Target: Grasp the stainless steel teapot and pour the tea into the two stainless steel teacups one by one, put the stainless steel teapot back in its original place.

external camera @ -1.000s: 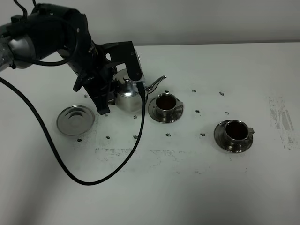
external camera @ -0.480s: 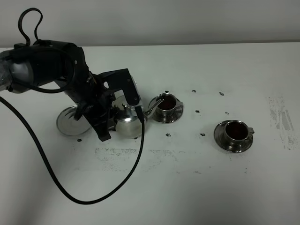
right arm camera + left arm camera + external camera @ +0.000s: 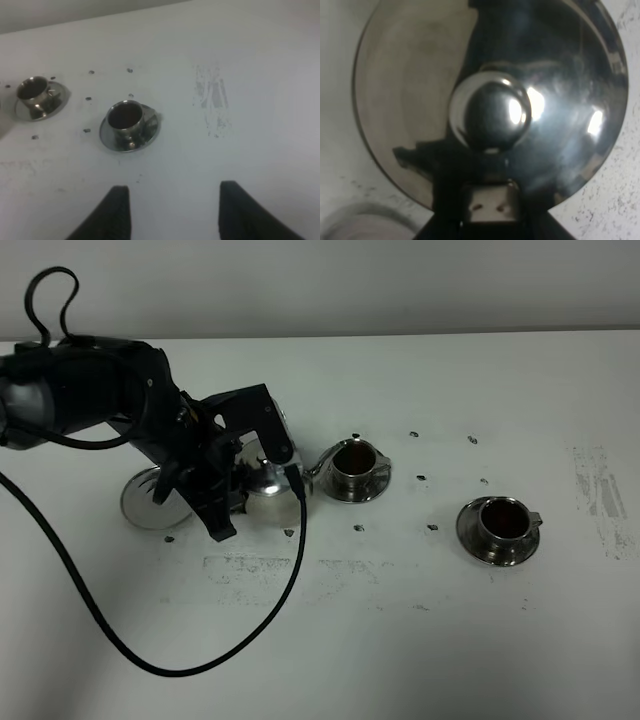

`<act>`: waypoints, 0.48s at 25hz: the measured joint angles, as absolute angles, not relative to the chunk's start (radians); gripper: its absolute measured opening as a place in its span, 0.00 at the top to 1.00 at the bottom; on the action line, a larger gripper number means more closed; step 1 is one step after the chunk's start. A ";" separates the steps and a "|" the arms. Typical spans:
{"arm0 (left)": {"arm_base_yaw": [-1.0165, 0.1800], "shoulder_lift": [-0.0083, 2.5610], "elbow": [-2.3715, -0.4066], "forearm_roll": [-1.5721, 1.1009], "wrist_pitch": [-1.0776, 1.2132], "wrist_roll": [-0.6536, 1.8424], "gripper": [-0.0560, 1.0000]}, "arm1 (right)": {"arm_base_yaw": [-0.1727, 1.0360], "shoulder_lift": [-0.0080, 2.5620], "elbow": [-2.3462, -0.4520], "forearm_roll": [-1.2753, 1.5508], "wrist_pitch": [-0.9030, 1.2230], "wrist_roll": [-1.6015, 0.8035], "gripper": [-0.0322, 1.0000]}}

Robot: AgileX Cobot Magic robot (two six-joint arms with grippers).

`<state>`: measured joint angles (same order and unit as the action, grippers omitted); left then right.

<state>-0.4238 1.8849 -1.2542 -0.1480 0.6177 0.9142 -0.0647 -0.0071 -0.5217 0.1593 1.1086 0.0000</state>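
White bench [image 3: 420, 640] is pretty scuffed, with small dark specks and a smudgy patch toward the right. Sitting on it: two cup saucers [image 3: 352, 483] [image 3: 497, 540], an empty saucer [image 3: 140, 502] at left, plus a looping black cable [image 3: 150, 665].

No text, label, brand, number or sign can be read in any view. The small dark marks scattered on the desk [image 3: 420, 570] look like specks and scuffs, not letters, though they are perhaps too small to judge with certainty.
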 joint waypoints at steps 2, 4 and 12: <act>-0.420 1.829 -1.254 -0.120 0.620 0.848 0.77 | -0.065 -0.007 -0.522 0.159 1.109 0.000 0.59; -0.407 1.775 -1.254 -0.063 0.630 0.734 0.77 | -0.065 -0.007 -0.522 0.159 1.109 0.000 0.59; -0.270 1.633 -1.245 0.047 0.813 0.313 0.77 | -0.065 -0.007 -0.522 0.159 1.108 0.000 0.59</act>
<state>-0.2704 1.6327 -1.2449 0.0469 0.8133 0.3133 -0.0647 -0.0071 -0.5217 0.1593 1.1078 0.0000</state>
